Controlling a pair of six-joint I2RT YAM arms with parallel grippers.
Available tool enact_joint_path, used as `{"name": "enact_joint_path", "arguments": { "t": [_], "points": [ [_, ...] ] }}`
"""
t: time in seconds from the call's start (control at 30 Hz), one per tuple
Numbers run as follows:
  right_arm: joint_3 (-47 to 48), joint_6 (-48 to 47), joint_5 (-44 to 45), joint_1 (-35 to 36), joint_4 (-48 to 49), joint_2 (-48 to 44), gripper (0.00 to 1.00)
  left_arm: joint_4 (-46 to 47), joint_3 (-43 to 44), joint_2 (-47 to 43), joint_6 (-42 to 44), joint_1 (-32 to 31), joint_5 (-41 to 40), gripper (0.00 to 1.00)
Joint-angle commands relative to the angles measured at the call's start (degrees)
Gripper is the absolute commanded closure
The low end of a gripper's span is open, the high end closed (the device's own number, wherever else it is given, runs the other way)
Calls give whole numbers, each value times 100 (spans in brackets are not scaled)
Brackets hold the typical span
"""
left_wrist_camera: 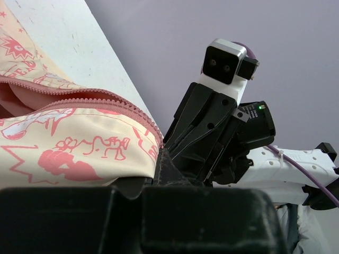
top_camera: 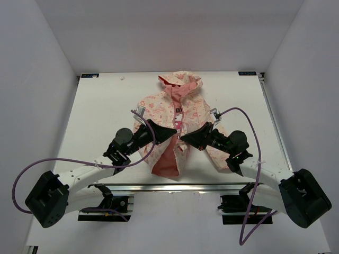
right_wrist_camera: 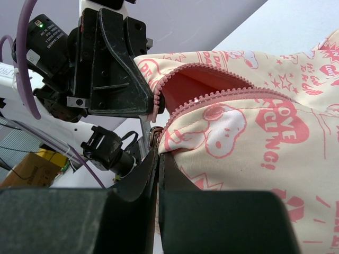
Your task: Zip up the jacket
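Jacket [top_camera: 183, 108] on table [top_camera: 100, 106], lower front open | left jaws pinching its edge | right jaws pinching its edge

jacket [top_camera: 186, 112]: cream with a pink print, lying flat on the white table [top_camera: 100, 106]
hood [top_camera: 180, 82]: points toward the far edge
front: edges lie close together above the grippers and part below them, baring the pink lining [top_camera: 167, 159]
left gripper [top_camera: 172, 134]: fingers pinched together, tip on the jacket's front at mid-length
right gripper [top_camera: 185, 137]: fingers pinched together, tip facing the left one, just beside it
cables [top_camera: 32, 174]: purple, one looping from each arm
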Motion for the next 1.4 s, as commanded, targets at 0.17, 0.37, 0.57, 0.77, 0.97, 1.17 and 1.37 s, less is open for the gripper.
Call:
{"name": "enact_joint_path", "arguments": {
  "t": [0.17, 0.37, 0.57, 0.77, 0.97, 1.17, 1.37],
  "points": [
    [262, 38, -51, -14, 541, 26, 100, 318, -13, 107, -90, 10, 96, 100],
    [314, -6, -25, -14, 435, 35, 100, 379, -83, 107, -134, 1, 97, 100],
    [367, -138, 168, -14, 163, -26, 100, 336, -118, -7, -90, 1, 70, 100],
    [411, -121, 160, -14, 136, -18, 100, 379, -189, -43, -134, -8, 44, 100],
    [306, -138, 124, -14, 92, -105, 100, 345, -224, -192, -151, -8, -114, 100],
    [271, -191, -16, -14, -48, -193, 100, 397, -241, -227, -169, -8, -123, 100],
    [297, -173, -104, -14, 39, -176, 100, 520, -224, -122, -222, -8, -44, 100]
  ]
}}
